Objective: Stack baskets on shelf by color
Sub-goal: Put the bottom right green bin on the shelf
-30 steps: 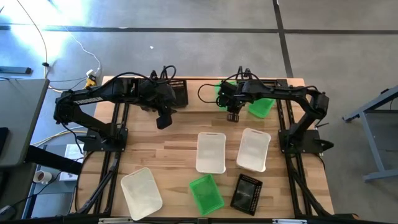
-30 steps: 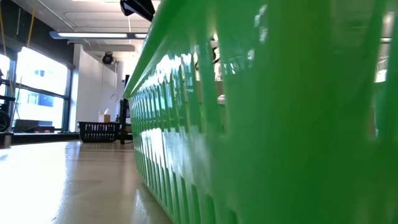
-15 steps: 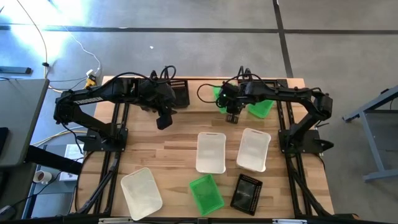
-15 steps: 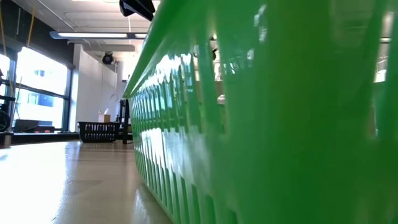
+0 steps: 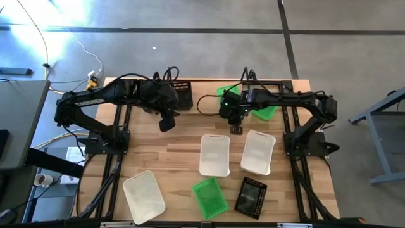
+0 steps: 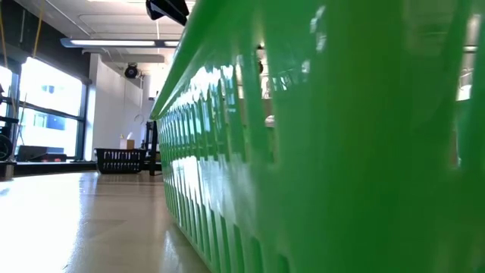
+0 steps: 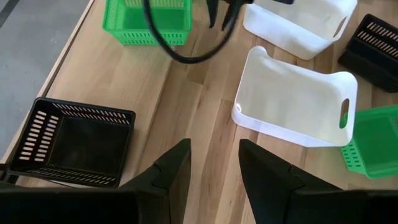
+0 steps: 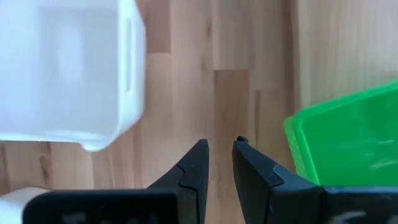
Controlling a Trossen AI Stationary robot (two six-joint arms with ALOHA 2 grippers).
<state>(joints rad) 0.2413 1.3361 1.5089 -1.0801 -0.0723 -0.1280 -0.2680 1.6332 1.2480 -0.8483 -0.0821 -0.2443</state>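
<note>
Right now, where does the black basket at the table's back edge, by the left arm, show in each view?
High view: the black basket sits at the back edge, beside the left arm.
Low view: small and far off, at the left.
Left wrist view: lower left.
Right wrist view: not in it.
Shared landmark: the front green basket, which fills the low view's right and shows at the left wrist view's right edge.

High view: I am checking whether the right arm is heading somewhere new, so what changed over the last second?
The right tool swung away from the green baskets at the table's back edge, towards the middle of the table and the white baskets, with nothing between its fingers. The left tool and all baskets stayed put.
</note>
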